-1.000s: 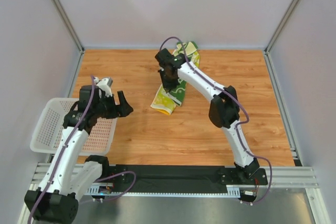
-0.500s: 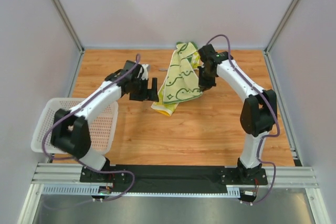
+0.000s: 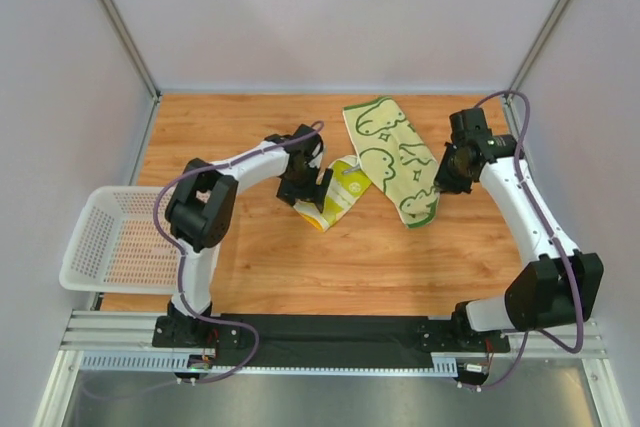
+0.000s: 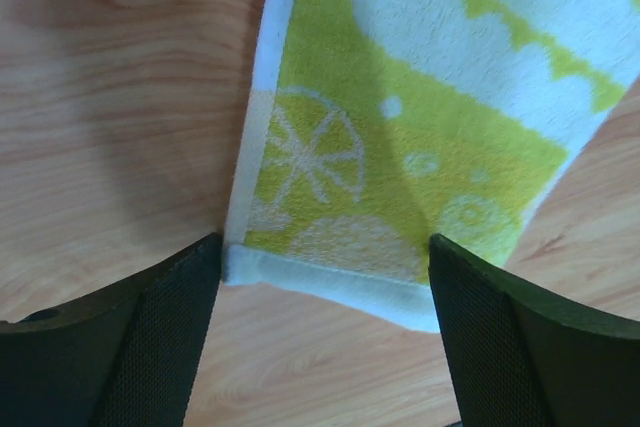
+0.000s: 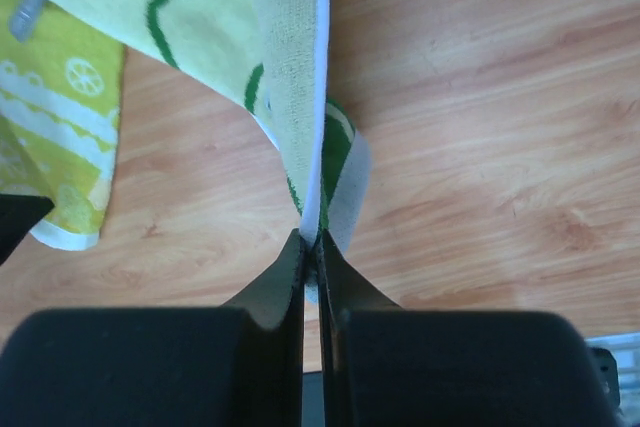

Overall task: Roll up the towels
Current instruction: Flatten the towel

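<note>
White mesh basket [image 3: 110, 237] is sat at the near-left corner of the tabletop [image 3: 350, 257], hung over the left edge, well apart from both towels. Neither towel is rolled yet, so the task is judged to be at an early stage, with both rolls still to be done. Lime towel [image 3: 345, 185] is found about mid-tabletop, bunched and folded over itself rather than laid flat. Its far end is seen against, maybe under, the other towel; which one cannot be told. Left gripper [image 4: 325, 257] is held wide open with the lime towel's near hem between the fingers [image 4: 170, 337]. Nothing is gripped there. Right gripper [image 5: 310, 242] is shut tight on the near-right end of the swirl towel [image 3: 385, 147], and that edge is pinched up off the wood and doubled over. The rest of the swirl towel is spread out fairly flat, run from mid-right back toward the middle of the far edge. Likely left to do: the pinched end to be released or used as the roll start, the lime towel to be flattened, then each one rolled.
</note>
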